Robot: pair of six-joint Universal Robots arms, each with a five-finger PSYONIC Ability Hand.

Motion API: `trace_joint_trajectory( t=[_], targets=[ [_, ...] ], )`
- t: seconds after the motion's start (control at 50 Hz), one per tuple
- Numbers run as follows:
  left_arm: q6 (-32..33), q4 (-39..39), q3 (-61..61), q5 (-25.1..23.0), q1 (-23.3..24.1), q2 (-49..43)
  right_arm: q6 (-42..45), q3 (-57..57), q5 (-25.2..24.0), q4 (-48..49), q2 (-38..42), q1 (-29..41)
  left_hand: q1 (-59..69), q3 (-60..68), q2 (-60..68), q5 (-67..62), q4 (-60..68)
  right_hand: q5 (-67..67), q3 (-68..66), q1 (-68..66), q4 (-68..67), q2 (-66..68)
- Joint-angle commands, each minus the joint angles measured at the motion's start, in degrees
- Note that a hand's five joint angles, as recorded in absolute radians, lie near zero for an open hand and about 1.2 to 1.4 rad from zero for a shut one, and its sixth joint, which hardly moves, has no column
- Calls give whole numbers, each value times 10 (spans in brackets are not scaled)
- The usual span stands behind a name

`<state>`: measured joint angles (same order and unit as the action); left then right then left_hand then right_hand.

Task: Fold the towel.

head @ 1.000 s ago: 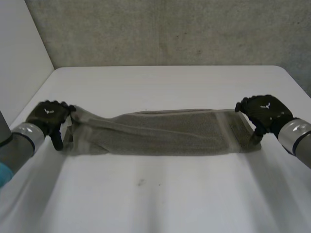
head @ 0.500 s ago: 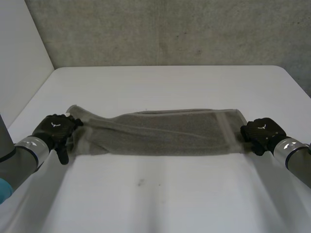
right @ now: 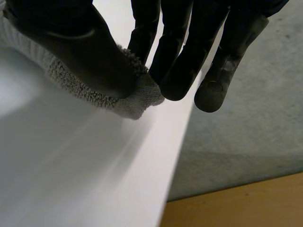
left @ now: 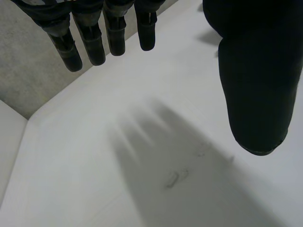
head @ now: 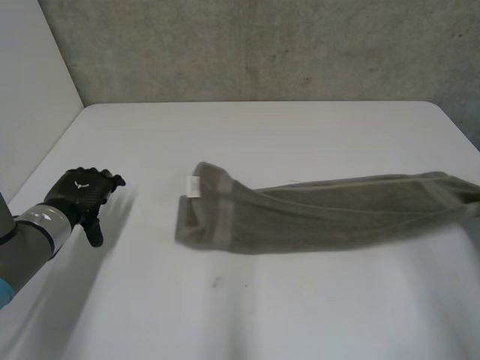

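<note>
We see the towel (head: pixel 315 214) lying on the table (head: pixel 247 127) as a long, loosely bunched band. One end, marked by a small white label (head: pixel 193 186), sits near the middle of the table, and the other end reaches toward our right side. Our right hand (right: pixel 57 28) holds that far end: thumb (right: pixel 94 66) and fingers (right: pixel 177 56) pinch a tuft of the pile between them, right at the table's edge. Our left hand (head: pixel 79 191) hovers well apart from the towel, near the left side of the table. Its fingers (left: pixel 90 42) are straight and spread and hold nothing, with bare table under the palm.

We judge the towel to be soft, limp and light. It will likely sag and rope up wherever it is unsupported, and it will drag on the table rather than glide. It is not fragile, and the thick pile should give a sure grip, so a firm pinch does no harm.

The better place to take hold is the hem at the label end. There we would pinch through all the layers near a corner, since catching only the top layer would let the band come apart. With one end so close to the table's edge, we think it could slip off if the pinch loosens.
</note>
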<state>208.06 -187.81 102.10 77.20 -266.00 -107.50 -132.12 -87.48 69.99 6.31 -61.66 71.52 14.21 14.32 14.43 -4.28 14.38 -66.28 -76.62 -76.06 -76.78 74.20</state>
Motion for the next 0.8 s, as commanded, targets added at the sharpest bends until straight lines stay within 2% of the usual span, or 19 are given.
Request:
trace_joint_trajectory(
  t=[0.02,0.06,0.08,0.12,0.14,0.16,0.18,0.22,0.24,0.28,0.34,0.38,0.4,0.44,0.54,0.64,0.78,0.8],
  targets=[
    [1,0,-4,1,4,18,-33,82,6,-49,-35,63,17,16,15,-17,16,-37,-34,-39,-32,58],
    [0,0,-8,1,7,23,-71,123,10,-52,-43,144,17,16,15,-17,16,-37,-34,-39,-32,58],
    [0,0,-8,1,7,23,-71,123,10,-52,-43,144,17,16,15,-17,16,-37,-34,-39,-32,58],
    [-1,0,-9,1,8,38,-84,159,34,-53,-37,230,16,14,13,-15,14,-37,-34,-39,-32,58],
    [-1,0,-9,1,8,38,-84,159,34,-53,-37,231,16,14,13,-15,14,-37,-34,-39,-32,58],
    [-1,0,-9,1,12,44,-83,175,53,-52,-29,278,16,14,13,-15,14,-37,-34,-39,-32,58],
    [-1,0,-9,1,12,44,-83,175,53,-52,-29,278,16,14,13,-15,14,-37,-34,-39,-32,58],
    [-5,0,-11,1,20,50,-81,210,81,-52,0,381,16,14,13,-15,14,-37,-34,-39,-32,58],
    [-5,0,-11,1,20,50,-81,210,81,-52,1,382,16,14,13,-15,14,-37,-34,-39,-32,58],
    [-8,0,-13,2,29,54,-80,232,92,-53,33,475,14,13,12,-13,12,-37,-34,-39,-32,58],
    [-9,0,-13,1,31,55,-80,237,90,-52,47,513,14,13,12,-13,12,-37,-34,-39,-32,58],
    [-9,1,-13,2,34,58,-80,241,88,-47,76,575,14,13,12,-13,12,-37,-34,-39,-32,58],
    [-9,1,-13,2,34,58,-80,241,88,-47,76,575,14,13,12,-13,12,-37,-34,-39,-32,58],
    [-10,1,-13,2,35,59,-77,247,87,-46,109,623,12,11,10,-11,11,-37,-34,-39,-32,58],
    [-10,0,-14,2,42,60,-53,261,89,-53,163,672,12,11,10,-11,11,-37,-34,-39,-32,58],
    [-10,0,-21,2,52,60,-10,270,99,-54,193,681,11,9,8,-10,9,-37,-34,-39,-32,58],
    [-18,-3,-47,6,73,54,-18,267,91,-54,168,681,9,8,7,-8,7,-37,-34,-39,-32,58],
    [-23,-3,-57,7,78,51,-23,265,93,-55,155,680,9,8,7,-8,7,35,39,33,40,-15]
  ],
)
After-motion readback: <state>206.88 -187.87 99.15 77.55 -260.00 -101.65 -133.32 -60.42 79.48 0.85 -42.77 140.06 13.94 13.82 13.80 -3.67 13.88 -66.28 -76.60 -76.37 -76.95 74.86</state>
